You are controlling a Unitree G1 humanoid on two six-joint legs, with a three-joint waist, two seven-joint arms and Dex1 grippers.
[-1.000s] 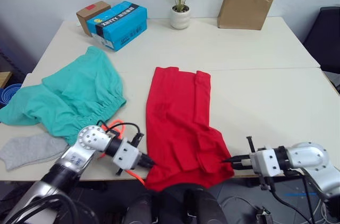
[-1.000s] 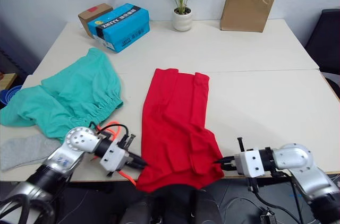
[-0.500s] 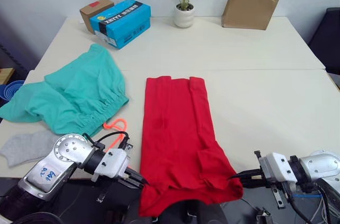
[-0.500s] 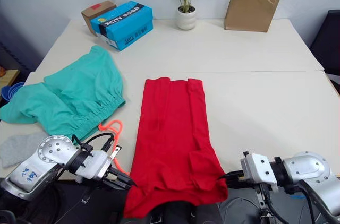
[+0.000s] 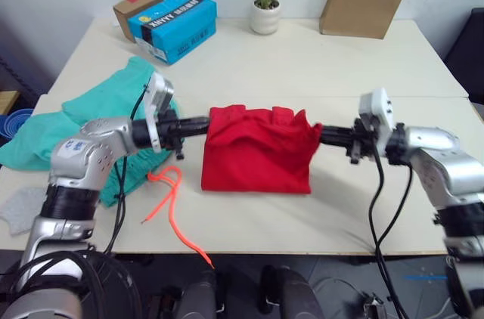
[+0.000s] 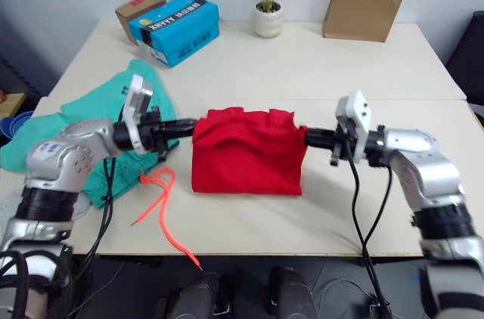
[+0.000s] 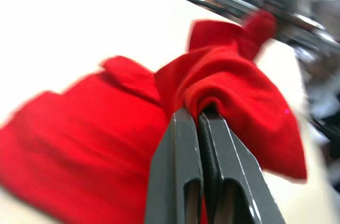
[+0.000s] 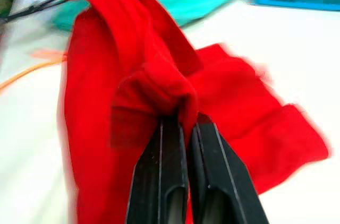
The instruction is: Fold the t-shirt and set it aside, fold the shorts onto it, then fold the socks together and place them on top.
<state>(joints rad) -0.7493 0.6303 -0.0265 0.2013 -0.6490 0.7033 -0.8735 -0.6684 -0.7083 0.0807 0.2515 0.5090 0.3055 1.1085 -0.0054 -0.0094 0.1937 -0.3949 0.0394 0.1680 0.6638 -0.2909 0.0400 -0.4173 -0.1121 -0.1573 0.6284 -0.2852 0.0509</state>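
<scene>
The red t-shirt (image 5: 257, 154) is being doubled over in the middle of the table, its near half carried up and over the far half. My left gripper (image 5: 206, 124) is shut on its upper left corner, and my right gripper (image 5: 318, 134) is shut on its upper right corner. Both wrist views show red cloth (image 7: 234, 88) pinched between closed fingers (image 8: 175, 181). The teal-green shorts (image 5: 113, 107) lie spread at the left, their orange drawstring (image 5: 168, 202) trailing toward the front edge. A grey sock (image 5: 19, 205) lies at the near left edge.
A blue box (image 5: 172, 24) and a brown carton (image 5: 136, 10) stand at the back left. A potted plant (image 5: 265, 1) and a brown paper bag (image 5: 361, 5) stand at the back. The right half of the table (image 5: 393, 213) is bare.
Both grippers have lifted the shirt's near hem from the front edge and carried it away from me over the far half. The shirt is now being folded in half.
</scene>
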